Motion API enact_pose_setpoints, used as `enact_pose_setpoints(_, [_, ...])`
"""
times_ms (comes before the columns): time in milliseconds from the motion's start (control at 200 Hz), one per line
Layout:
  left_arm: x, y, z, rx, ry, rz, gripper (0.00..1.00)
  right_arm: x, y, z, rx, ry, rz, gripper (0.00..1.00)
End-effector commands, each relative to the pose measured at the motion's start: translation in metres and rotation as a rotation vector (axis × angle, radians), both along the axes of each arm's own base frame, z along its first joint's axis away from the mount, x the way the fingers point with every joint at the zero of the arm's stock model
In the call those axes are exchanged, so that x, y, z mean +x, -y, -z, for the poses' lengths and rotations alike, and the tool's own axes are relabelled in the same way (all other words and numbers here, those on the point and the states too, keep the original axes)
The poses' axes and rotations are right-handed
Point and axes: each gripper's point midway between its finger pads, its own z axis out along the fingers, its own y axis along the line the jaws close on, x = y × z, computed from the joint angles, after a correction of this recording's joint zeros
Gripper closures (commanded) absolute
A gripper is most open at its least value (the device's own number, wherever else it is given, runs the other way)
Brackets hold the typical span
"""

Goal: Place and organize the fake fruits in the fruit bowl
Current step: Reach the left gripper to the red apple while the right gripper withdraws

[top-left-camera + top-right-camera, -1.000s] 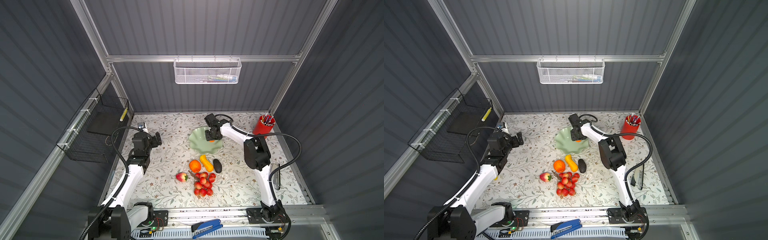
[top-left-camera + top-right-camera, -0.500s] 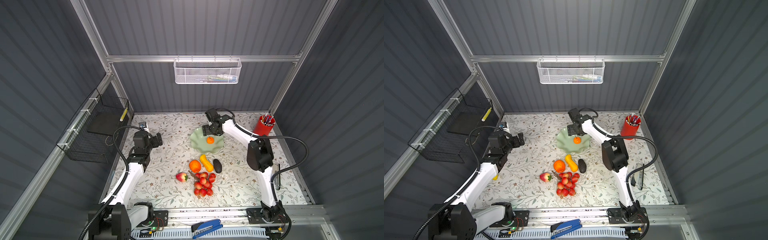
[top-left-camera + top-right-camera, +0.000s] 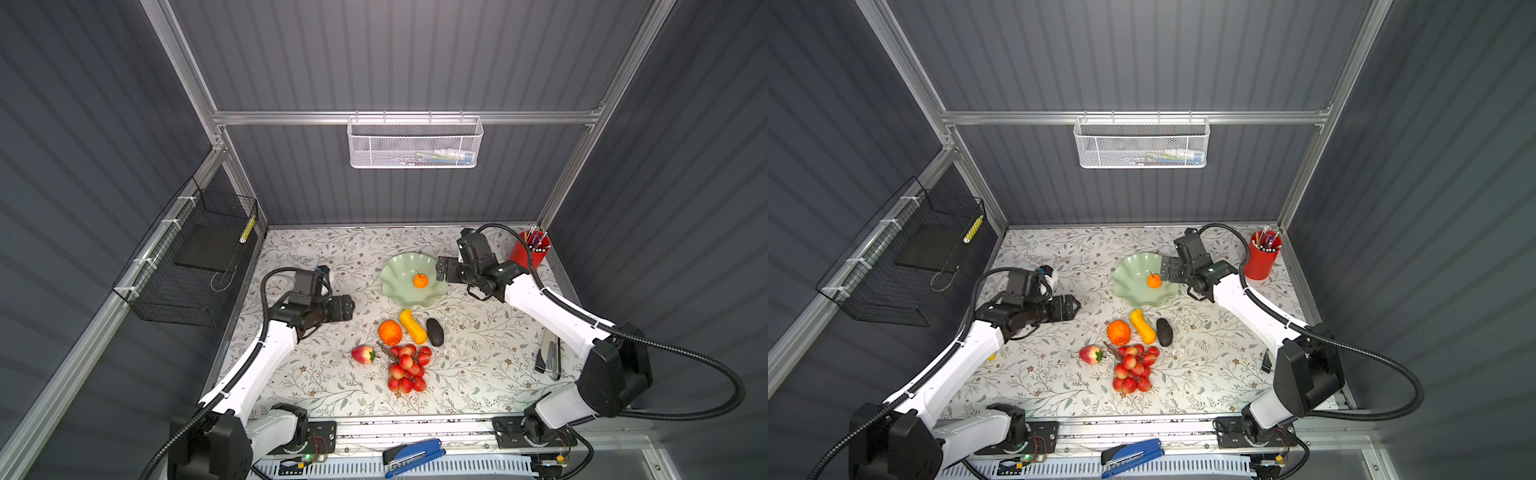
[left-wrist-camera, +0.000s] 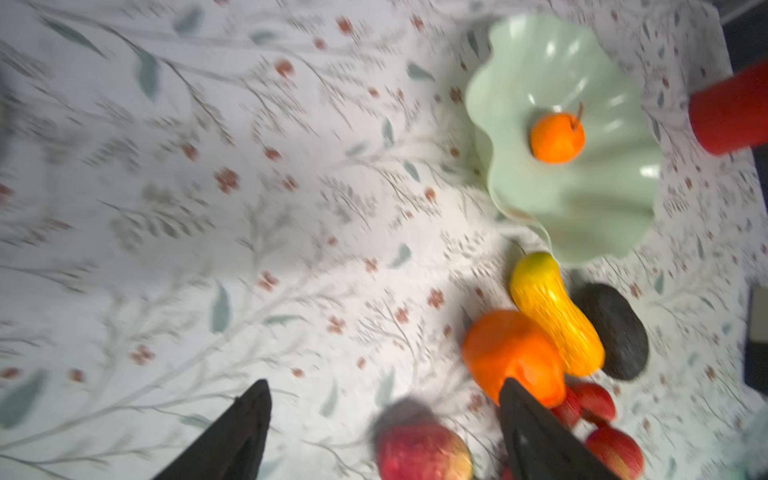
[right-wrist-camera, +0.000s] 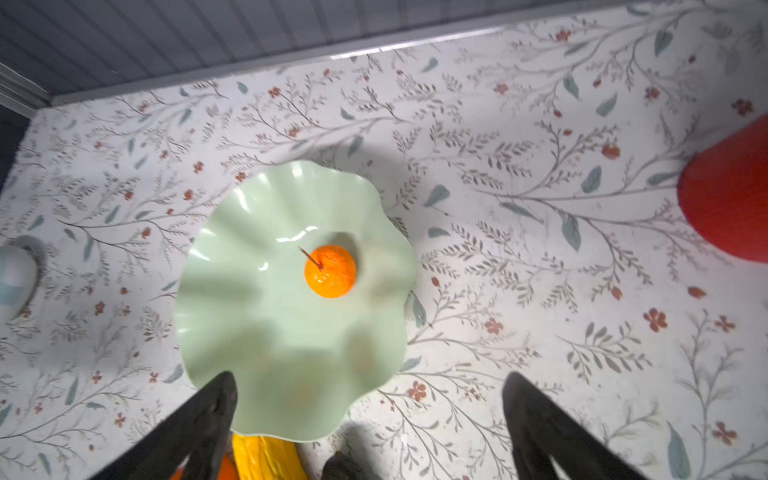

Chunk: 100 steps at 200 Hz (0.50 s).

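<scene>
Now that the right pincer (image 3: 441, 270) has released, the small plastic orange (image 3: 420, 281) lies in the glossy mint-green scalloped bowl (image 3: 395, 270): first fruit placed.

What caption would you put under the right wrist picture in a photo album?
Open right gripper at the edge of the mint fruit bowl, one small orange inside.

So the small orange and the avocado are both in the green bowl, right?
Half right: the small orange is in the fruit bowl, but the avocado lies on the table outside it, beside the yellow ridged fruit, as both top views show.
</scene>
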Motion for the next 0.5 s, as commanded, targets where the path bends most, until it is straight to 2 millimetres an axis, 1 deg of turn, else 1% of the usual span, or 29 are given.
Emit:
enact_pose_setpoints(0, [-0.055,0.010,0.033,-0.037,-0.236,-0.047,0.12,0.010,0.006,-0.016,0.036,0.066,0.040,0.01])
enact_pose_setpoints(130, [-0.082,0.017,0.055,0.016,-0.306,-0.044,0.12,0.017,0.004,-0.021,0.040,0.080,0.038,0.01])
enact_pose_setpoints(225, [-0.093,0.022,0.062,0.044,-0.334,-0.021,0.11,0.021,0.002,-0.024,0.046,0.088,0.031,0.01])
enact_pose_setpoints(335, [-0.094,0.026,0.066,0.068,-0.330,0.004,0.10,0.022,0.000,-0.023,0.058,0.087,0.027,0.01])
enact_pose_setpoints(495, [-0.087,0.033,0.074,0.074,-0.325,0.034,0.05,0.019,0.001,-0.017,0.065,0.073,0.032,0.01])
